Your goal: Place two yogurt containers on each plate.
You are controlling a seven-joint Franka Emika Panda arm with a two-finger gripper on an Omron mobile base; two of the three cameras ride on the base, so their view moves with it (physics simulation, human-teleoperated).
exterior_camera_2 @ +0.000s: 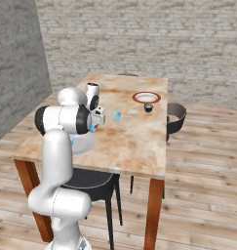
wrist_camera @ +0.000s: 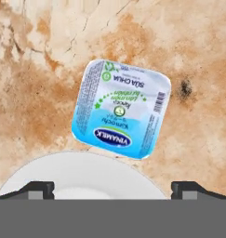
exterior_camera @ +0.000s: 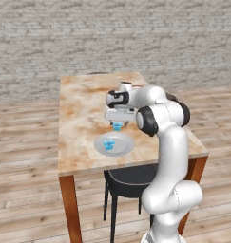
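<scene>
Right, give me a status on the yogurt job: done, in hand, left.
Done: one yogurt cup sits on the grey plate. In hand: nothing held; the open claw hovers over a second cup on the table beside that plate. Left: that cup, plus two for the red-rimmed plate, which looks empty.
</scene>
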